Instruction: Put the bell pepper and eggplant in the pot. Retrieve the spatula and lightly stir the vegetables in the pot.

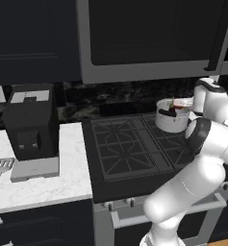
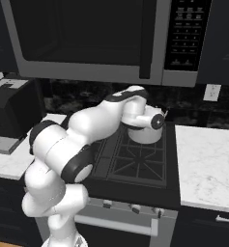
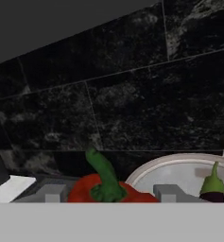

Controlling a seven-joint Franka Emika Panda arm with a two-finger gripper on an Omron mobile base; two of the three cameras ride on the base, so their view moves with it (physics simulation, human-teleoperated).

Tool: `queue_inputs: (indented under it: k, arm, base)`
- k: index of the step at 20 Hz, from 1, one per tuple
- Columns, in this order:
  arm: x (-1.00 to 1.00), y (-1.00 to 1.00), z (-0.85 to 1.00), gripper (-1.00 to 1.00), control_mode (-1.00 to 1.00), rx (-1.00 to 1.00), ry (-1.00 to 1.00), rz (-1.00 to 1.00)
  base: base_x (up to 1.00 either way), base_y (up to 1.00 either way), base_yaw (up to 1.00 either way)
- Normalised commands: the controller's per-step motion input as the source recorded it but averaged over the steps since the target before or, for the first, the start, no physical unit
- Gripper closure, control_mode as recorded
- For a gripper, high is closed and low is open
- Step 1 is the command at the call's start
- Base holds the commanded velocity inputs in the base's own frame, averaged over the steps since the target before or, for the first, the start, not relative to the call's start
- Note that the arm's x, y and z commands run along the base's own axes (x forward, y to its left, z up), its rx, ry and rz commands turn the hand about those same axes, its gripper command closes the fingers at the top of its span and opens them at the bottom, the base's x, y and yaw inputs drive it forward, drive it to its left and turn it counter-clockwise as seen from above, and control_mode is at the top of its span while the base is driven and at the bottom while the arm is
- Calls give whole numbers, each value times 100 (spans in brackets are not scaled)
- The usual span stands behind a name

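Pot (image 1: 171, 120) on stove (image 1: 130, 149) back right; eggplant (image 3: 212, 188) inside; spatula (image 1: 2, 171) on counter (image 1: 43, 185) far left.

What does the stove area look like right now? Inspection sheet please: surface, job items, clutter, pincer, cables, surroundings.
Surface: black gas stove between white marble counters.
Job's things: pot on the stove's back right burner; eggplant inside the pot; bell pepper between the pincer fingers, at the pot rim, not yet dropped; spatula lying on the left counter, untouched.
Clutter: black toaster-like appliance on a grey tray, left counter.
Grippers: pincer closed on the bell pepper, above the pot.
Cables: nothing seen.
Surroundings: microwave overhead, dark tiled backsplash, dark cabinets.
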Motion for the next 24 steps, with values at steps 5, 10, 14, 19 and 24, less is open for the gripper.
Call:
queue_inputs:
  k: [5, 10, 14, 19, 24]
  arm:
    - [42, -4, -2, 100, -100, 0, 0, -6]
    - [40, 0, -2, 100, -100, -2, 1, -5]
    - [27, 0, -7, 100, -100, -3, 0, -5]
    - [14, -1, -14, 100, -100, -4, 0, -5]
    - [20, -1, -11, -100, -100, -4, 0, -3]
  base:
    - [0, 0, 0]
    - [0, 0, 0]
    - [0, 0, 0]
    - [0, 0, 0]
    - [0, 0, 0]
